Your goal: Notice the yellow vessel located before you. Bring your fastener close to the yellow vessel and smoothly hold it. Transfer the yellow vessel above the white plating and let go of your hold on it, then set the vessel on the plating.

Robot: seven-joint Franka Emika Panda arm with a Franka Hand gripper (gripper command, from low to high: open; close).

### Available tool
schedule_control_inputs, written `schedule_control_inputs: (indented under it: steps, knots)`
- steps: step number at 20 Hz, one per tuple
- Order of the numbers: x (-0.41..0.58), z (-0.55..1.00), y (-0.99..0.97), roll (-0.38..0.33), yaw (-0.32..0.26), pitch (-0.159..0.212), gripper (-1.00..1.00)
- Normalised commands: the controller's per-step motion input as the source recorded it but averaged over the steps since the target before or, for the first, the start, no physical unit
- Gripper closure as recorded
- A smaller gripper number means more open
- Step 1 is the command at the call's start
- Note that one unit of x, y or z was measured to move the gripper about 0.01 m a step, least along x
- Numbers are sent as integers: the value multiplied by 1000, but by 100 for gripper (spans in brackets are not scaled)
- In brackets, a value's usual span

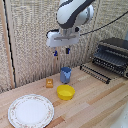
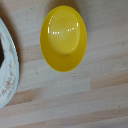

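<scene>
The gripper (image 1: 61,51) hangs high above the tabletop (image 1: 95,102), its two blue-tipped fingers (image 1: 67,50) pointing down with a wide gap between them and nothing held. It sits over the back part of the tabletop, roughly above the yellow bowl, with open air below it.

The yellow bowl (image 1: 65,91) rests upright and empty on the wood, just in front of the blue cup; the two are close, and whether they touch cannot be told. In the wrist view the bowl (image 2: 63,37) has bare wood around most of its rim, and the white plate's patterned rim (image 2: 10,75) shows near it but apart.

The white plate (image 1: 31,110) lies flat toward the exterior view's left front, near the tabletop's front edge, with bare wood between it and the bowl. A small orange block (image 1: 49,83) stands behind that gap, beside the cup. A dark toaster oven (image 1: 114,54) and a wire rack (image 1: 95,71) occupy the exterior view's right, well apart from the bowl.
</scene>
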Motion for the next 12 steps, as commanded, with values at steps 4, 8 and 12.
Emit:
schedule_control_inputs:
  steps: [4,8,12]
  knots:
    - [-461,-342,-159,0,-22,1,-100]
    - [-431,-415,-249,0,-29,2,-100]
    - [-332,-489,-230,0,-13,12,-100]
